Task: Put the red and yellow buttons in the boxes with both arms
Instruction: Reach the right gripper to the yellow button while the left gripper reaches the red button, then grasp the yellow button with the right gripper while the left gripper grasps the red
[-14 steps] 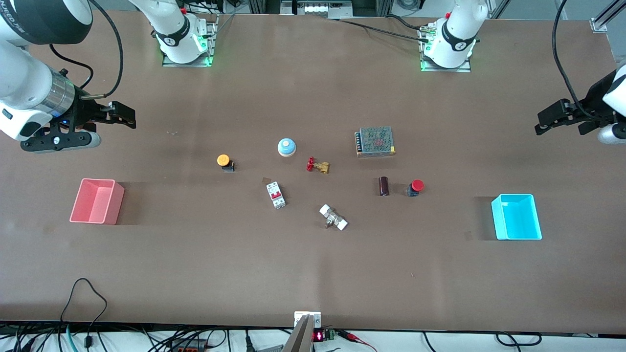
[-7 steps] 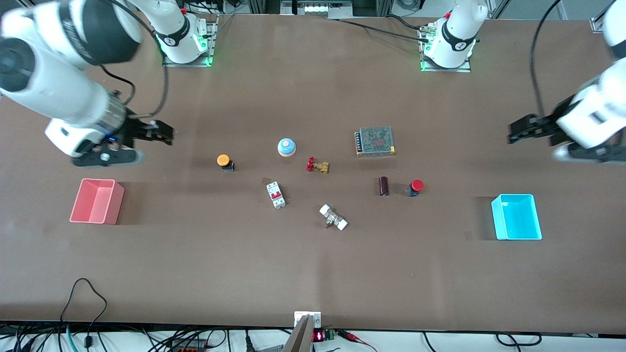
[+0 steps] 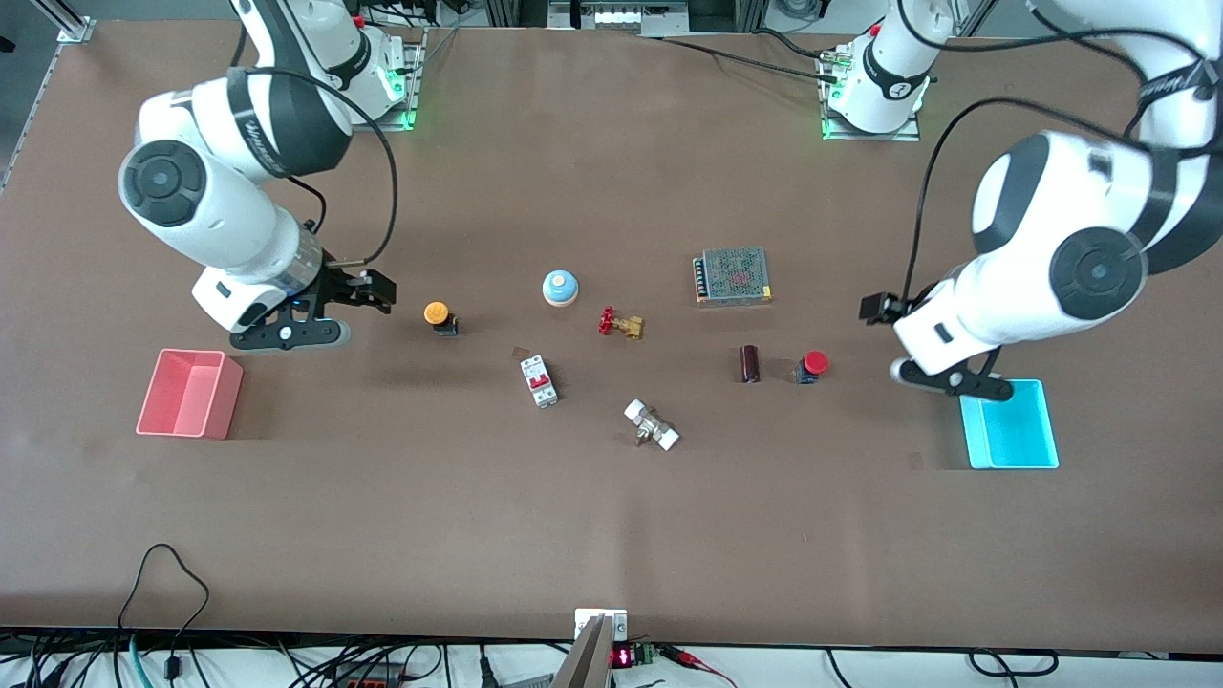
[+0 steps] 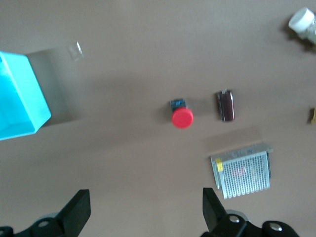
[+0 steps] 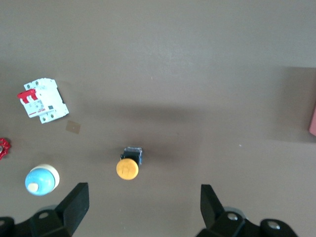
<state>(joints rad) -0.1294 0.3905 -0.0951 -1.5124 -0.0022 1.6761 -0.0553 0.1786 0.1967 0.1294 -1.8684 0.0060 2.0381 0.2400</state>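
Fingers [image 4: 79, 212] of both grippers spread empty; pink box [image 5: 313, 118] cut off in right wrist view.

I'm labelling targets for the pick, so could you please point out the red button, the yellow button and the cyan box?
red button [image 3: 815, 362], front view, on its round cap.
yellow button [image 3: 437, 312], front view, on its round cap.
cyan box [image 3: 1015, 440], front view, on its inner floor.

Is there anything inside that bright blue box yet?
The cyan box looks empty: only its bare floor shows. The left gripper arm's wrist covers one corner, so that bit is hidden. The red button sits on the table.
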